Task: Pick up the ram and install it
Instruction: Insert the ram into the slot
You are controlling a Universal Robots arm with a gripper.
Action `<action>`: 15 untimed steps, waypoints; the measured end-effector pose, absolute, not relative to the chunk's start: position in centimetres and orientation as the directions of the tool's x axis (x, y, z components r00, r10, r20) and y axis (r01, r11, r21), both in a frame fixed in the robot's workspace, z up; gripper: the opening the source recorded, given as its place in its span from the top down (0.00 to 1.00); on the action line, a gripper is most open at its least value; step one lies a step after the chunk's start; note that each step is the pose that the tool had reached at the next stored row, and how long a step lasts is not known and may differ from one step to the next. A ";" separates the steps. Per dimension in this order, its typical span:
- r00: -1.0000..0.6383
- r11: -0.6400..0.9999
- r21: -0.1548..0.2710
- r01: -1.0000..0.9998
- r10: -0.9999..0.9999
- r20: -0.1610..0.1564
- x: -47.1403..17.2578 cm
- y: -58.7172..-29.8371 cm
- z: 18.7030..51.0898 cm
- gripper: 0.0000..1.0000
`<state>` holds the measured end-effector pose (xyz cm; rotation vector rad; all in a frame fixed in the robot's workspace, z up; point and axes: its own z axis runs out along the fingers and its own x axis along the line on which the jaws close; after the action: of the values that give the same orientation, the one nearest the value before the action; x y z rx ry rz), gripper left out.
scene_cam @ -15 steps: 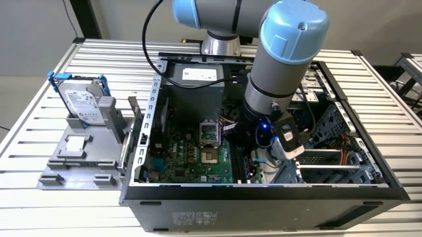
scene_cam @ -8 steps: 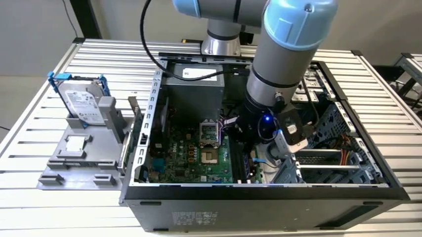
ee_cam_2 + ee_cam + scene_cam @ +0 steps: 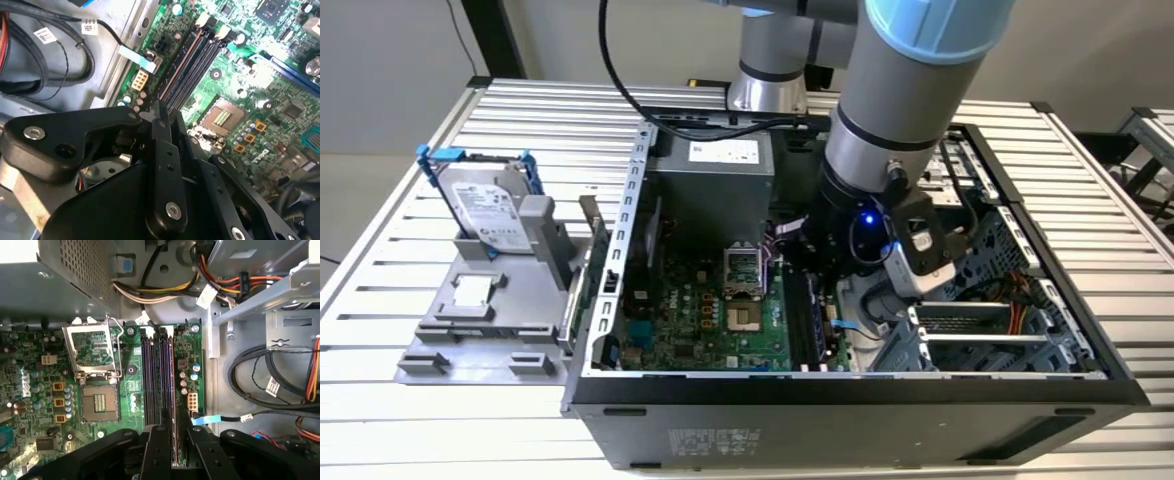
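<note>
The arm reaches down into an open computer case point(image 3: 854, 385) that lies on a slatted metal table point(image 3: 1067, 180). Its pincer point(image 3: 172, 432) hangs low over the memory slots point(image 3: 150, 380) at the right side of the green circuit board point(image 3: 707, 330) as the exterior view shows it.

In the first wrist view the 2 black fingers point(image 3: 155, 450) stand close together, with a thin upright edge between them that runs on into the slot row. This looks like the ram point(image 3: 173, 390), standing on its edge in the slot nearest the small white connector point(image 3: 190, 401). Whether the fingers grip it or merely straddle it I cannot tell. In the second wrist view the fingers point(image 3: 162, 150) sit right at the near end of the slots point(image 3: 192, 65), and a thin reddish-brown strip point(image 3: 182, 62) lies in 1 of them.

The empty processor socket point(image 3: 100, 402) lies beside the slots, its metal frame point(image 3: 92, 347) flipped open. A grey power-supply box point(image 3: 714, 190) fills the far end of the case. On the exterior view's left, outside the case, a hard drive point(image 3: 487, 205) in a blue bracket leans upright in a grey holder point(image 3: 487, 320).
</note>
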<state>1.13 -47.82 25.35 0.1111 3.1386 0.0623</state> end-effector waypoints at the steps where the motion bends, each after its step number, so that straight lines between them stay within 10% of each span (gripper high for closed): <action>1: -0.997 0.997 0.040 0.071 0.071 0.001 1.1 -47.8 25.3 0.00; 2: -0.998 0.997 0.040 0.071 0.071 0.001 1.1 -47.8 25.3 1.00; 15: -0.998 0.997 0.044 0.071 0.071 0.001 1.1 -47.8 25.4 1.00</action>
<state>1.14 -47.82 25.35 0.1110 3.1387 0.0697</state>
